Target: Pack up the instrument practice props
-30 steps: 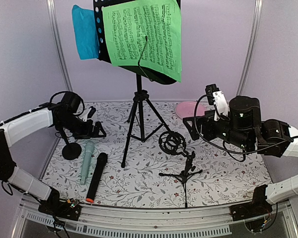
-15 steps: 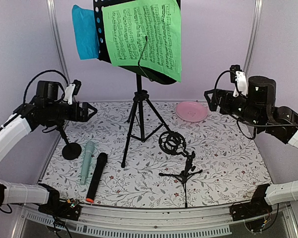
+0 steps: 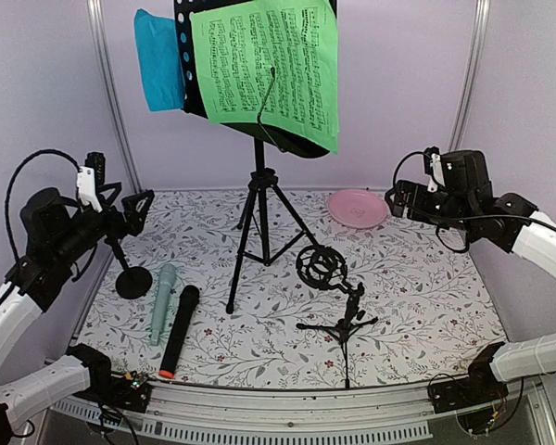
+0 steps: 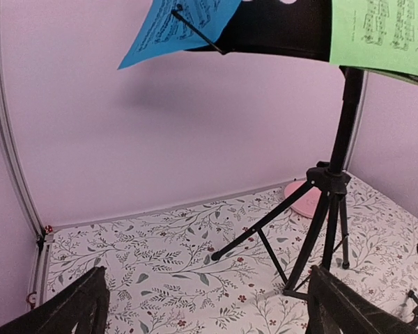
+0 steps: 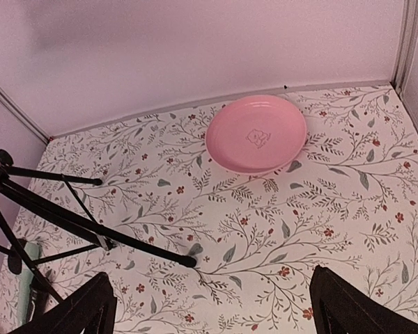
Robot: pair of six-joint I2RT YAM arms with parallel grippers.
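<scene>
Grippers raised high, wide apart, left gripper [image 3: 139, 209] spread, empty, right gripper [image 3: 395, 198] spread, empty.

A green sheet [image 3: 264, 69], blue sheet [image 3: 159, 60], pink plate [image 3: 357, 207] (floral table [image 3: 417, 297]).

Lilac walls [image 3: 46, 83], floral-patterned tabletop [image 3: 426, 306]

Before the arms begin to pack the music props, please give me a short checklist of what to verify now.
1. Left gripper and right gripper open, empty: ok.
2. Rack upright on its tripod legs: ok.
3. Green sheet and blue sheet both on the rack: ok.
4. Black microphone and mint-green microphone lying flat, nothing on top: ok.
5. Box or bag for packing: none in view, cannot tell.
</scene>
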